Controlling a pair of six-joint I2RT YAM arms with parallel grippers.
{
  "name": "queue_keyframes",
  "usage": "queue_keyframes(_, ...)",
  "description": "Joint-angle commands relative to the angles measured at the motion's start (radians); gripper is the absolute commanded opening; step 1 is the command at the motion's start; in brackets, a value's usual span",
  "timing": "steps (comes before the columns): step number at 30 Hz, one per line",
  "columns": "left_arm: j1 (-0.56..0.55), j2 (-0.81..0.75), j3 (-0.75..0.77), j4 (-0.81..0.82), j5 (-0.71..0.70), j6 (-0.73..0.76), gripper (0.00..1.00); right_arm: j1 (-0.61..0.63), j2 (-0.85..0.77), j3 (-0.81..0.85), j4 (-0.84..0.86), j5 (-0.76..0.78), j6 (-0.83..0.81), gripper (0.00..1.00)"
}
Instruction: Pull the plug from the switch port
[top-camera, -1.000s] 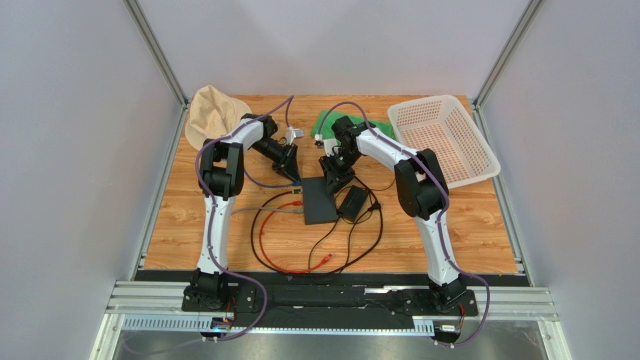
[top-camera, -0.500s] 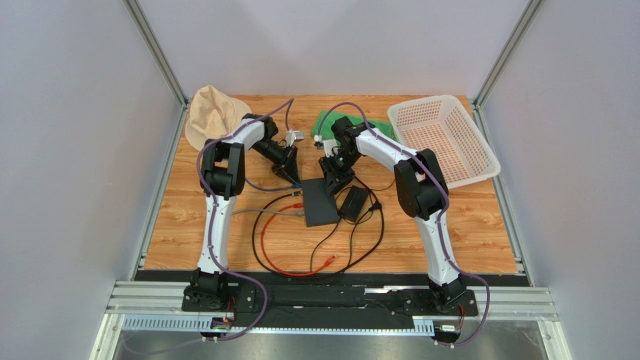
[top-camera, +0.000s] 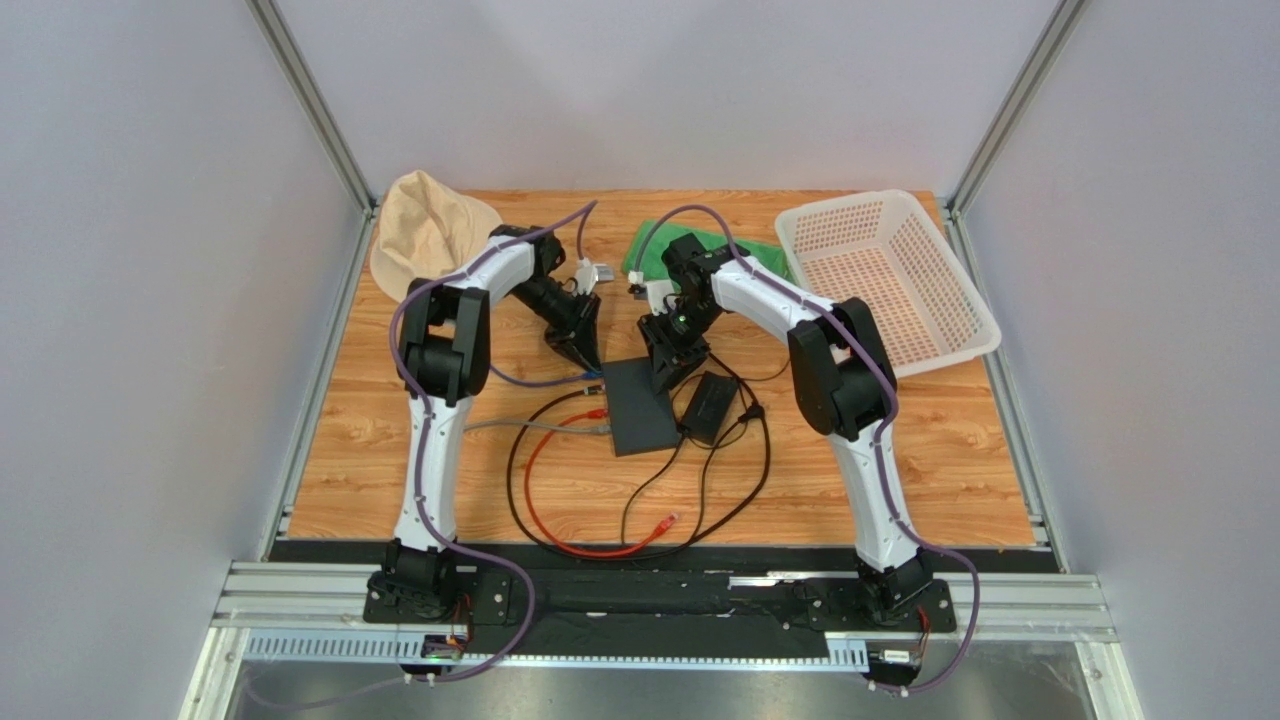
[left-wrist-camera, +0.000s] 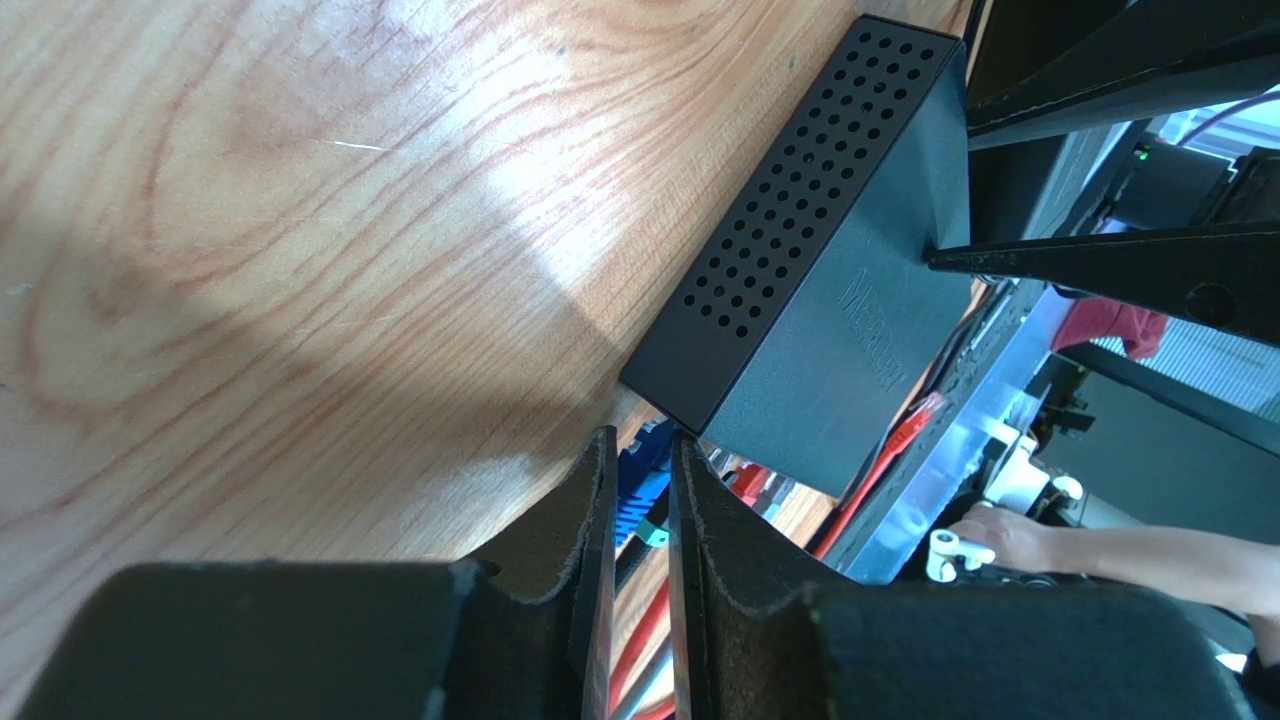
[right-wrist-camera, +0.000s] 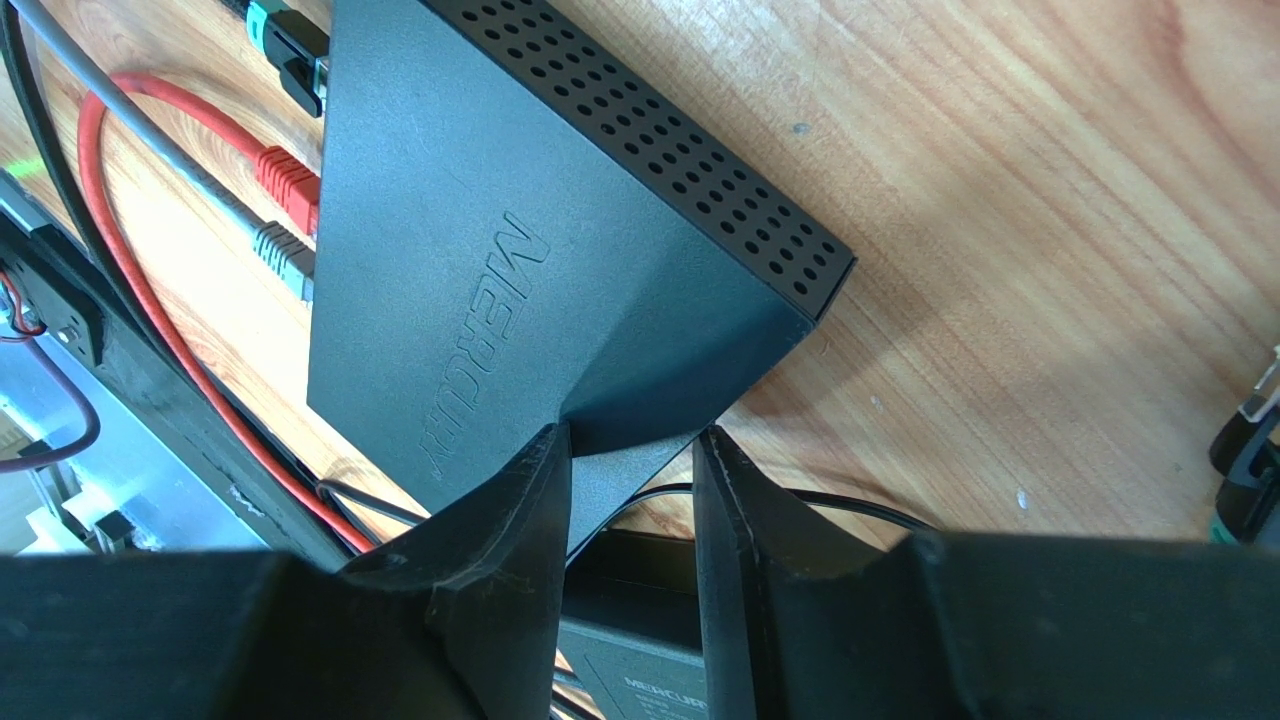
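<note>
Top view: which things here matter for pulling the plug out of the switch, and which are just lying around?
For the job: black switch box, blue plug, left hand, right hand.
Just lying about: power brick, tan hat, green cloth, plastic basket.

The left gripper (left-wrist-camera: 642, 450) reaches up from the bottom edge, its fingers (left-wrist-camera: 579, 518) drawn to a narrow slit with a blue plug (left-wrist-camera: 646, 483) caught in it. Just beyond lies the black switch (left-wrist-camera: 819, 300), its perforated side facing the bare wooden table (left-wrist-camera: 301, 225). The right gripper (left-wrist-camera: 950, 183) pinches its far corner. A red cable (left-wrist-camera: 902, 447) runs beside the switch.
</note>
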Motion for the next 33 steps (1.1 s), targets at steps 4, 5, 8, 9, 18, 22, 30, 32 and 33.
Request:
queue_keyframes(4, -0.067, 0.039, -0.037, -0.008, 0.104, -0.021, 0.00, 0.036, 0.085, -0.043, 0.138, 0.165, -0.072, 0.36)
queue_keyframes(5, -0.067, 0.045, -0.042, -0.010, 0.139, -0.013, 0.00, 0.036, 0.085, -0.043, 0.138, 0.165, -0.074, 0.36)
queue_keyframes(8, -0.066, 0.049, -0.044, -0.034, 0.158, 0.027, 0.00, 0.036, 0.076, -0.049, 0.138, 0.169, -0.082, 0.36)
queue_keyframes(9, -0.064, 0.049, -0.044, -0.045, 0.161, 0.056, 0.00, 0.036, 0.073, -0.055, 0.138, 0.172, -0.085, 0.36)
queue_keyframes(18, -0.061, 0.030, -0.057, -0.028, 0.055, -0.030, 0.00, 0.037, 0.054, -0.076, 0.139, 0.180, -0.095, 0.36)
queue_keyframes(22, -0.055, 0.040, -0.096, -0.064, 0.092, -0.004, 0.00, 0.037, 0.048, -0.087, 0.138, 0.185, -0.101, 0.36)
queue_keyframes(30, -0.026, 0.005, -0.218, 0.025, 0.167, -0.001, 0.00, 0.037, 0.033, -0.104, 0.142, 0.198, -0.115, 0.36)
queue_keyframes(32, -0.024, -0.018, -0.249, 0.073, 0.204, -0.017, 0.00, 0.045, 0.030, -0.102, 0.142, 0.206, -0.121, 0.36)
queue_keyframes(33, -0.023, -0.024, -0.283, 0.125, 0.212, -0.028, 0.00, 0.046, 0.028, -0.104, 0.142, 0.209, -0.124, 0.36)
